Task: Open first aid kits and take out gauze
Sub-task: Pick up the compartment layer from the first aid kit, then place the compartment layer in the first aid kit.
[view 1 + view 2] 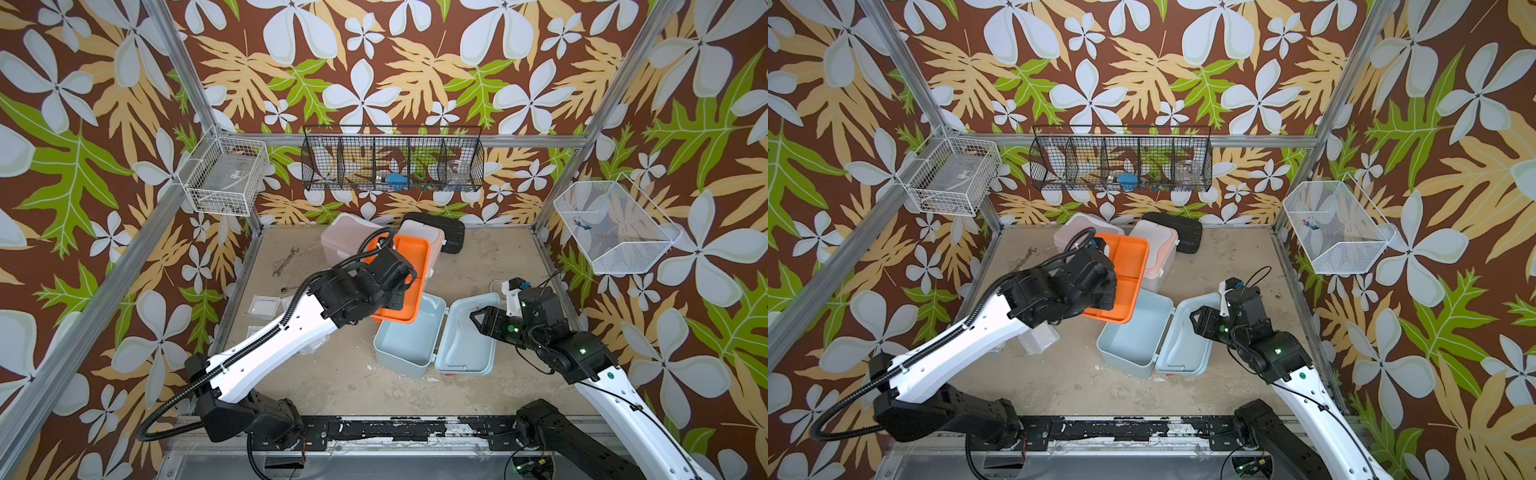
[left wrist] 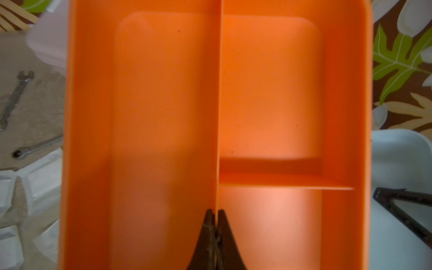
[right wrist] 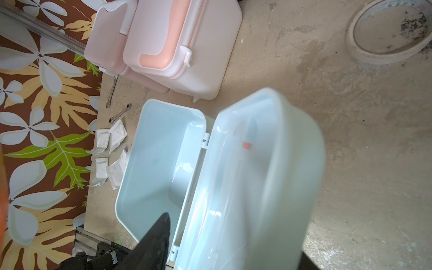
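My left gripper (image 2: 216, 211) is shut on the middle divider of an empty orange tray (image 1: 409, 253). It holds the tray in the air over the pink kit (image 1: 345, 232) and the white and peach kit (image 3: 187, 46), both closed. The light blue kit (image 1: 399, 365) stands open and empty at mid table, its lid (image 1: 465, 353) folded out to the right. My right gripper (image 3: 235, 233) has one finger on each side of that lid's far end and grips it. Several gauze packets (image 3: 109, 138) lie on the table left of the blue kit, partly under the left arm.
A flat black ribbed case (image 1: 446, 232) leans behind the white and peach kit. Two wrenches (image 1: 286, 259) lie at the back left. A tape roll (image 3: 390, 32) sits near the right wall. Wire baskets (image 1: 392, 164) hang on the walls above the table.
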Available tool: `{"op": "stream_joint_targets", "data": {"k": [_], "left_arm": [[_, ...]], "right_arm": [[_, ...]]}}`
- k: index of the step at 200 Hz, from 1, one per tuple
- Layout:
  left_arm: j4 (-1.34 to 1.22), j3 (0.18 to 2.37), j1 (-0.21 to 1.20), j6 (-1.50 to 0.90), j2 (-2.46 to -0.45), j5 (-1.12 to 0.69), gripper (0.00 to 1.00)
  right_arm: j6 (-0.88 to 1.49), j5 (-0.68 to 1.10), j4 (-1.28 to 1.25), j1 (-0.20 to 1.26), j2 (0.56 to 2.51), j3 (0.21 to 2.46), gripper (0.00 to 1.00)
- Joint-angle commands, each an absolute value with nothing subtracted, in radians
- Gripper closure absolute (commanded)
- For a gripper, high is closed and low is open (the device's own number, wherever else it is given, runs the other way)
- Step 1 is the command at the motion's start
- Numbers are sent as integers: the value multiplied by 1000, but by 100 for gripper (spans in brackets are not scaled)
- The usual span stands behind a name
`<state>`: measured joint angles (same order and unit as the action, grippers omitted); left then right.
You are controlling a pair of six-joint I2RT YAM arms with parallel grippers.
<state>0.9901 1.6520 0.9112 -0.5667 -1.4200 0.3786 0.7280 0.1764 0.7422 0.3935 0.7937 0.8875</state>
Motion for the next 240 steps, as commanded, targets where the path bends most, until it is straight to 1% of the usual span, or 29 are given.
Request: {"op": "stream_joint_targets", "data": {"k": [1, 74, 101, 141, 181, 240], "left_arm": [[1045, 1670, 883, -509, -1404, 394, 100], [991, 1543, 879, -529, -1412, 360, 100], [885, 1461, 896, -560, -1422, 222, 100], [829, 1425, 997, -608, -1525, 246, 100], [837, 1393, 1015, -629, -1606, 305, 100], [736, 1304, 1039, -656, -1621, 244, 100]], "right_arm": [[733, 173, 736, 395, 790, 887, 37], [729, 172, 742, 394, 792, 887, 37], [732, 176, 733, 395, 793, 881, 38], [733, 177, 732, 395, 790, 876, 37], [731, 175, 735, 394, 790, 879, 37], [729, 178, 732, 394, 794, 874, 37]]}}
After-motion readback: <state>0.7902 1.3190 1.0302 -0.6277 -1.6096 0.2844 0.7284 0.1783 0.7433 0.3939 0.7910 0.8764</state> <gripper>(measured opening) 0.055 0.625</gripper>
